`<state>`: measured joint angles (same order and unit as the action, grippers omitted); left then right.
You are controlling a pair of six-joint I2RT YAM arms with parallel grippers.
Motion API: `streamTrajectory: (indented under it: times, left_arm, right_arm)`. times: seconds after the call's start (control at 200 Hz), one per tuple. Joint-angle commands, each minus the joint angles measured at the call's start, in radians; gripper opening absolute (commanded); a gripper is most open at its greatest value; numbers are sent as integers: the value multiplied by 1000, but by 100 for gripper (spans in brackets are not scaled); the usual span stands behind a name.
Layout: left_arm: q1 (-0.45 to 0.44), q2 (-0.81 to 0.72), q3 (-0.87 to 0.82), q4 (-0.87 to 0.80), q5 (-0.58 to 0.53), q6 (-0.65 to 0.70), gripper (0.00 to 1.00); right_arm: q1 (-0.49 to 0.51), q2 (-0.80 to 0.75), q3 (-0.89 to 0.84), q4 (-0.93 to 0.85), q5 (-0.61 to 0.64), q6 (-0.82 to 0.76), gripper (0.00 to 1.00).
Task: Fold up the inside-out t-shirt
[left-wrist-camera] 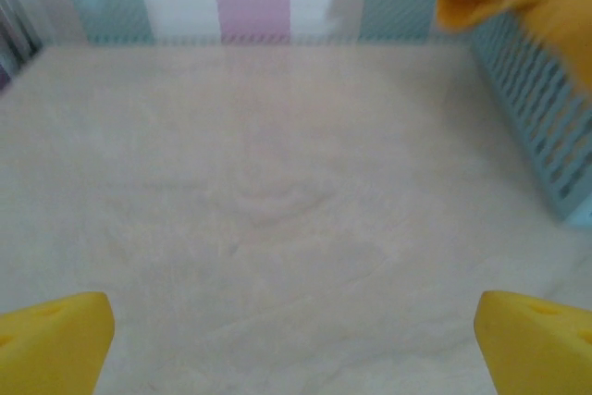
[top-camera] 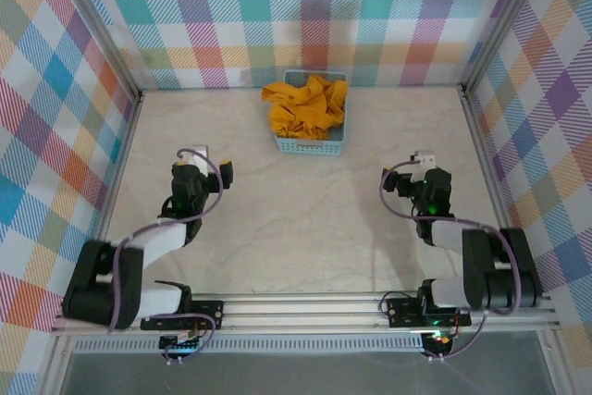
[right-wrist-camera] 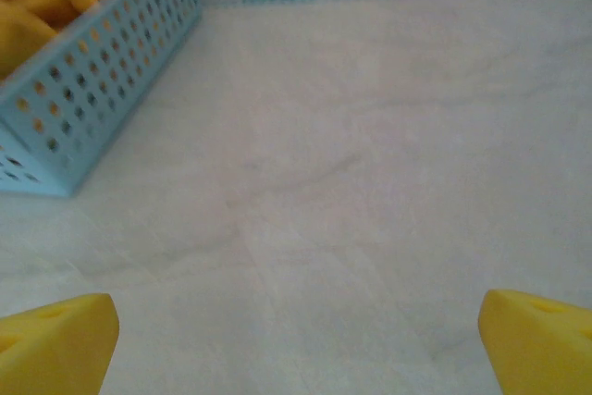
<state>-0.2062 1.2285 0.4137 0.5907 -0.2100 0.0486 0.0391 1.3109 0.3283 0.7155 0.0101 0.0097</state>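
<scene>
The inside-out t-shirt (top-camera: 305, 106), soft mustard-orange cloth crumpled into folds, is heaped in the perforated light blue basket (top-camera: 311, 146) at the far edge of the pale marbled bench (top-camera: 296, 228) — its long axis cannot be told. The left claw (left-wrist-camera: 296, 339) and the right claw (right-wrist-camera: 296, 339) gape wide over the bench, holding nothing.

A robot lab test booth: plaid walls (top-camera: 314, 6), aluminium rail (top-camera: 305, 307), marble-look table (top-camera: 305, 201).
</scene>
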Motion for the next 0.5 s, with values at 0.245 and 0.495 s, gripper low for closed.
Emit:
streamTrajectory:
  times: [0.245,0.495]
  left_arm:
    - [-61,-355,259,-711,-316,-504,100]
    - [-31,-257,449,-1157,-366,-739,100]
  right_arm:
    - [12,-446,328,-764,132,425,100]
    - [-16,-391,423,-852,-11,453,100]
